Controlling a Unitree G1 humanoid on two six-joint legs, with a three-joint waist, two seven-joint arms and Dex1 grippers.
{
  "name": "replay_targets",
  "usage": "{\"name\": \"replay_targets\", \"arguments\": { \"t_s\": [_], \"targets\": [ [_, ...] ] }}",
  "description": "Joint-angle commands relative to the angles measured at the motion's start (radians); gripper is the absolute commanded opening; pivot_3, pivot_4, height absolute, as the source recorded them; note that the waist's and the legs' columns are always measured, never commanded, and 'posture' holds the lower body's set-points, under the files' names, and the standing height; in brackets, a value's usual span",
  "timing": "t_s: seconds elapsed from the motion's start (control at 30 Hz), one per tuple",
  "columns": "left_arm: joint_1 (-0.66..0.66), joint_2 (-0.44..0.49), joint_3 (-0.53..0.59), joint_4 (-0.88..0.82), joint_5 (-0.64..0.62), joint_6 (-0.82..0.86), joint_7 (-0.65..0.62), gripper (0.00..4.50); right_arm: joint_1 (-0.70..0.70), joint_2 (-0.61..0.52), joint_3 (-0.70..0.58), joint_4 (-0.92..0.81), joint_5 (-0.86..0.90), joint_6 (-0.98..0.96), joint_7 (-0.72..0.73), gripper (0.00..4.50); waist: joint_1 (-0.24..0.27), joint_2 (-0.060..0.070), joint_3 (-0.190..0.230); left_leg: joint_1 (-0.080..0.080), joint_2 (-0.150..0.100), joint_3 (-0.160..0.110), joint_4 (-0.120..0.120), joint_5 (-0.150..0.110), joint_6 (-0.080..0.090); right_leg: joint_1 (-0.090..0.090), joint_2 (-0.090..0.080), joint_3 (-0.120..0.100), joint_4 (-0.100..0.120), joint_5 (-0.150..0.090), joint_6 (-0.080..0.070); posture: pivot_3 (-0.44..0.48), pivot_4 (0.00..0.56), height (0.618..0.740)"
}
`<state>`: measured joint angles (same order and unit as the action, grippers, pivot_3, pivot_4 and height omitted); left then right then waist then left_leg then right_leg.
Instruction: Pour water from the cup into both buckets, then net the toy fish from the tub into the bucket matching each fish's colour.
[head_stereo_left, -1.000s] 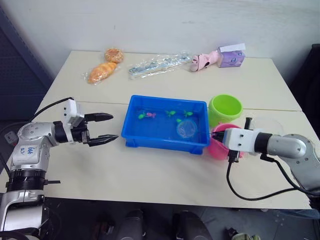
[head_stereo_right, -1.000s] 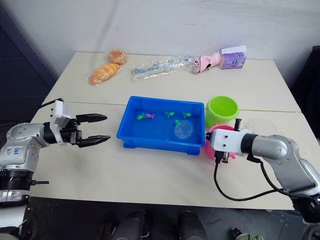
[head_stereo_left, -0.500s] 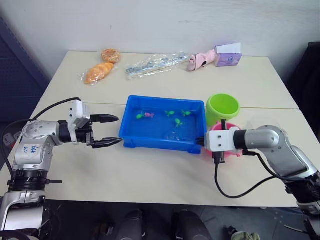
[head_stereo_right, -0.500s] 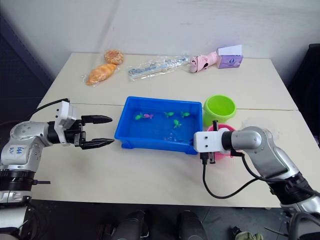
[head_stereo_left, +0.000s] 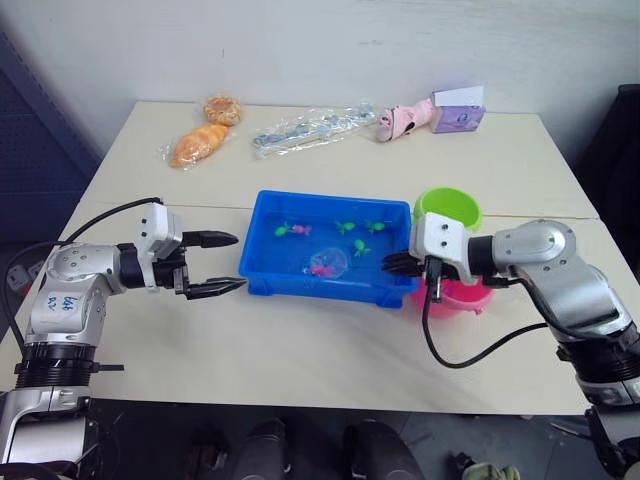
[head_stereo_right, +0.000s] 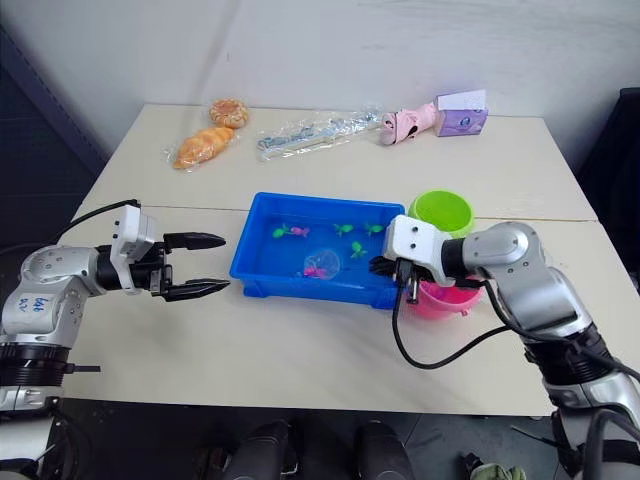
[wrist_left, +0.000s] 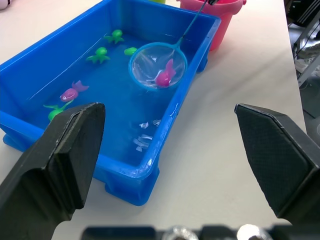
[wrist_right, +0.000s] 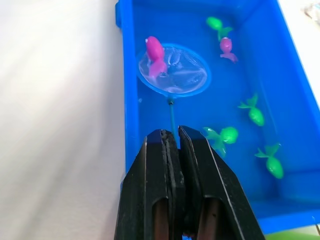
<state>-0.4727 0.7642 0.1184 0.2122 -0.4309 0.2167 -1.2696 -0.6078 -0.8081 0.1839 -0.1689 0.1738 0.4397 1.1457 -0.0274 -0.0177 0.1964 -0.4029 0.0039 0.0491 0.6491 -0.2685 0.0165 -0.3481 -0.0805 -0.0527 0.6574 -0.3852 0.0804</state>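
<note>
Netting stage, one pink fish caught.
Left gripper (head_stereo_left: 222, 264) gaping, idle beside tub (head_stereo_left: 262, 277); net (wrist_left: 158, 65) cradling pink fish (wrist_left: 165, 76) over tub, handle pinched in right gripper (wrist_right: 172, 145); other fish (wrist_right: 226, 133) still unnetted; pink bucket (head_stereo_left: 455, 297) just beside.

Cream table (head_stereo_left: 300, 350), two bagged pastries (head_stereo_left: 200, 143) (head_stereo_left: 223, 108), clear plastic packet (head_stereo_left: 318, 127), pink toy (head_stereo_left: 405, 119), purple box (head_stereo_left: 459, 112)

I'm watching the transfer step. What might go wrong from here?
1. The pink fish lies at the hoop of the net, so it may slip out on lifting.
2. The right pincer pinches only the thin handle; the net could twist.
3. The pink bucket sits behind that arm, making the drop awkward.
</note>
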Motion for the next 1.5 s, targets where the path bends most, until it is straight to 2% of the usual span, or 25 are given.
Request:
{"name": "replay_targets", "arguments": {
  "t_s": [0.03,0.17,0.33,0.57,0.73,0.87,0.97,1.17,1.37,1.5],
  "targets": [
    [-0.005,-0.009,0.02,-0.027,-0.018,-0.015,0.006,4.46,0.013,-0.041,-0.096,-0.045,0.054,0.0,0.011,0.0,0.0,0.0,0.0,0.0,0.0,0.0,0.0,0.0,0.0,0.0,0.0,0.0,0.0,0.0,0.0,0.0,0.15,0.74],
    [-0.024,-0.034,0.013,-0.033,-0.032,-0.01,0.002,4.46,0.082,-0.079,-0.209,-0.08,0.1,-0.023,-0.004,0.0,0.004,0.0,0.0,-0.001,0.0,0.0,0.0,0.0,0.0,0.0,0.0,0.0,0.0,0.0,0.0,0.0,0.15,0.74],
    [-0.056,-0.066,-0.011,-0.045,-0.055,0.016,-0.027,4.46,0.228,-0.129,-0.389,-0.206,0.181,0.035,-0.033,0.0,0.006,0.0,0.0,-0.001,0.0,0.0,0.0,0.0,0.0,0.0,0.0,-0.001,0.0,0.0,0.0,0.0,0.15,0.74],
    [-0.139,-0.162,-0.059,-0.03,-0.077,0.052,-0.036,4.46,0.478,-0.131,-0.745,-0.438,0.313,0.223,-0.112,0.0,0.014,0.0,0.0,-0.001,0.0,0.0,0.0,0.0,0.0,0.002,0.001,-0.001,0.0,0.0,0.0,0.0,0.15,0.74],
    [-0.19,-0.21,-0.089,0.024,-0.066,0.037,-0.074,4.46,0.694,-0.084,-0.977,-0.553,0.275,0.258,-0.156,0.0,0.028,0.0,0.0,0.0,0.0,-0.001,0.0,0.0,0.0,0.003,0.001,-0.001,-0.001,0.0,0.001,0.0,0.15,0.74],
    [-0.228,-0.245,-0.101,0.09,-0.051,0.002,-0.09,4.46,0.849,-0.029,-1.073,-0.581,0.182,0.17,-0.182,0.0,0.033,0.0,0.0,0.0,-0.001,-0.001,0.0,0.0,0.0,0.004,0.001,-0.001,-0.003,0.0,0.001,0.0,0.15,0.74],
    [-0.25,-0.275,-0.107,0.128,-0.043,-0.04,-0.107,4.46,0.933,0.01,-1.073,-0.561,0.085,0.03,-0.213,0.0,0.033,0.0,0.0,0.001,-0.002,-0.001,0.0,0.0,0.0,0.004,0.001,-0.001,-0.003,0.001,0.001,0.0,0.15,0.74],
    [-0.246,-0.295,-0.111,0.131,-0.039,-0.047,-0.116,4.46,1.063,0.063,-0.959,-0.493,-0.133,-0.264,-0.294,0.0,0.026,0.0,0.0,0.002,-0.001,0.0,-0.001,0.001,-0.001,0.004,0.002,0.0,-0.003,0.001,0.001,0.0,0.15,0.74],
    [-0.228,-0.292,-0.108,0.108,-0.039,-0.05,-0.109,4.46,1.113,0.134,-0.911,-0.399,-0.256,-0.504,-0.398,0.0,0.027,0.0,0.0,0.003,-0.002,0.0,0.0,0.002,-0.002,0.004,0.002,0.001,-0.003,0.001,0.001,0.0,0.15,0.74],
    [-0.225,-0.297,-0.108,0.085,-0.045,-0.044,-0.098,4.46,1.105,0.1,-0.88,-0.354,-0.405,-0.677,-0.476,0.0,0.026,0.0,0.0,0.003,-0.002,0.0,0.0,0.002,-0.002,0.004,0.002,0.001,-0.003,0.001,0.001,0.0,0.15,0.74]
  ]
}}
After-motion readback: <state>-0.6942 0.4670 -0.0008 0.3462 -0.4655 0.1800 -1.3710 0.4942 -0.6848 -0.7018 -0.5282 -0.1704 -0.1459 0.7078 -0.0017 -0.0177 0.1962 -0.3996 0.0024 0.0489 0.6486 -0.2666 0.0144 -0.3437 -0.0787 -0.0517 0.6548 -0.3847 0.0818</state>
